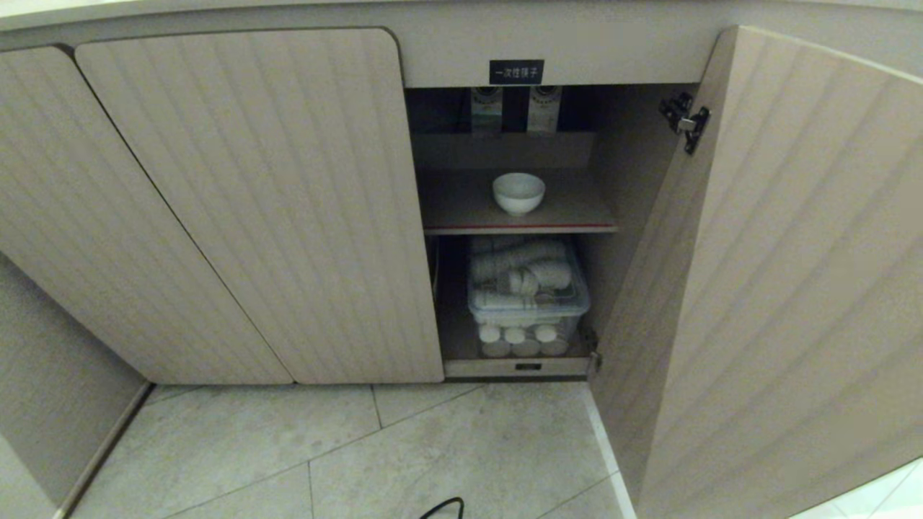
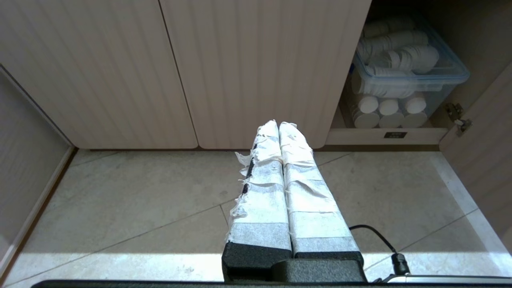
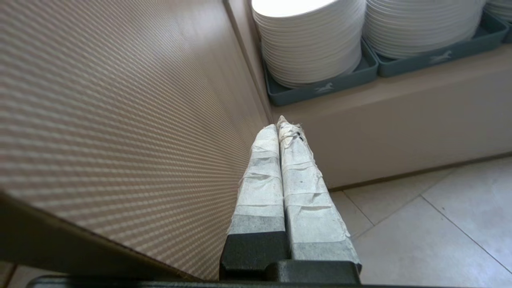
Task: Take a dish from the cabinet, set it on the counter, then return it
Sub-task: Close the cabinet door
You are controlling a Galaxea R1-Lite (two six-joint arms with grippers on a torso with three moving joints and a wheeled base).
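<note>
The dish (image 1: pixel 518 192), a small deep white bowl, stands upright on the cabinet's red-edged shelf (image 1: pixel 519 228) behind the open right door (image 1: pixel 779 274). The cabinet (image 1: pixel 238 202) is pale ribbed wood with a black label (image 1: pixel 516 71) above the opening. Neither arm shows in the head view. My right gripper (image 3: pixel 281 123) is shut and empty, close beside the outer ribbed face of the open door (image 3: pixel 120 100). My left gripper (image 2: pixel 279 125) is shut and empty, low over the floor tiles, pointing at the closed doors (image 2: pixel 260 68). The counter's front edge shows along the top of the head view.
A clear plastic box (image 1: pixel 528 295) of stacked white cups fills the space under the shelf. Beyond the open door, stacks of wide white plates (image 3: pixel 310 40) stand in grey-blue trays (image 3: pixel 324 86) on a low ledge. A black cable (image 1: pixel 443 507) lies on the tiled floor.
</note>
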